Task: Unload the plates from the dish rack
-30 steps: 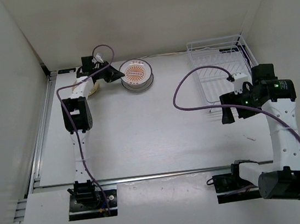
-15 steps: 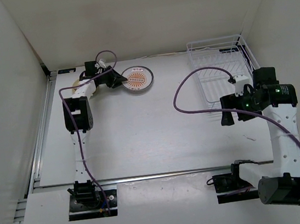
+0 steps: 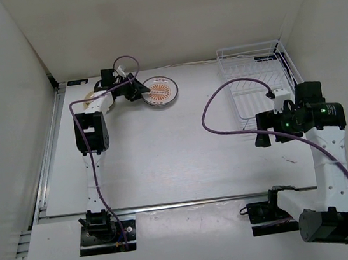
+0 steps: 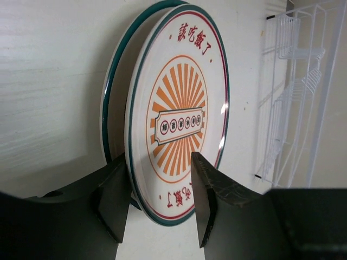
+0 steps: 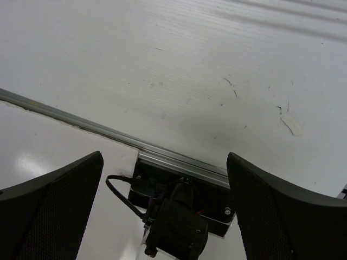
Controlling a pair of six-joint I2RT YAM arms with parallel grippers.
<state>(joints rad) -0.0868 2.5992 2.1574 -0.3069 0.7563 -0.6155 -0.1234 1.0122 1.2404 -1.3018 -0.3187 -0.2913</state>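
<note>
Hovering at the sunburst plate [image 4: 176,119], set toward the far left corner of the desk.
Left gripper [image 4: 159,158] has its jaws partly parted either side of the plate's near rim, pinching nothing. The plate lies flat on a green-rimmed plate [image 4: 110,108], well apart from the wire dish rack [image 3: 257,77] in the far right corner. Right gripper [image 5: 165,158] gapes wide and empty near the right edge. The plate looks stiff, glossy and probably slippery, so it is best taken by its raised rim.
</note>
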